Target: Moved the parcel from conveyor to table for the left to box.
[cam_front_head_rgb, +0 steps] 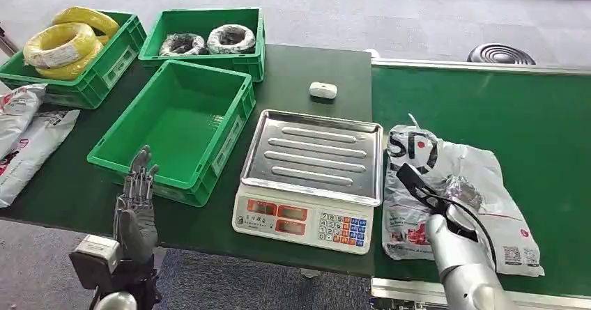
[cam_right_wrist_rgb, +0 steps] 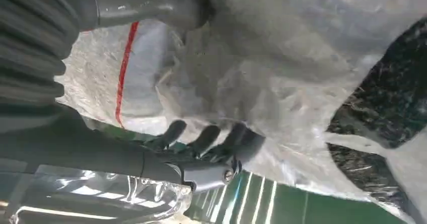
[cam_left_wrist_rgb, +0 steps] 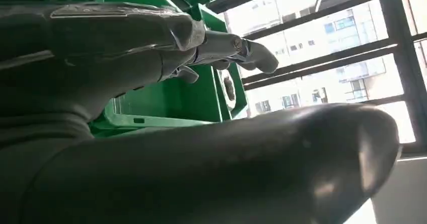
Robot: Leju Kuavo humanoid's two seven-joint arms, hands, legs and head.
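The parcel (cam_front_head_rgb: 453, 191), a crinkly white plastic bag with dark printing on it, lies on the green conveyor (cam_front_head_rgb: 502, 108). It is just beside the scale (cam_front_head_rgb: 310, 177), which stands on the dark worktop (cam_front_head_rgb: 306, 66). So the parcel is not moved yet.

The right hand (cam_front_head_rgb: 428, 188) is on the parcel. In the right wrist view the fingers (cam_right_wrist_rgb: 206, 136) curl against the edge of the bag. It looks like the hand is taking hold, but I cannot tell if the grip is firm. The bag does not look lifted.

The left hand (cam_front_head_rgb: 137, 198) is up at the near edge of the worktop, right in front of the empty green bin (cam_front_head_rgb: 174, 125). Its fingers are spread and it holds nothing. It seems to be waiting.

I think the job is near its start. What is left: lift the parcel, carry it over to the worktop, and set it down. Then the left hand can put it in the bin.
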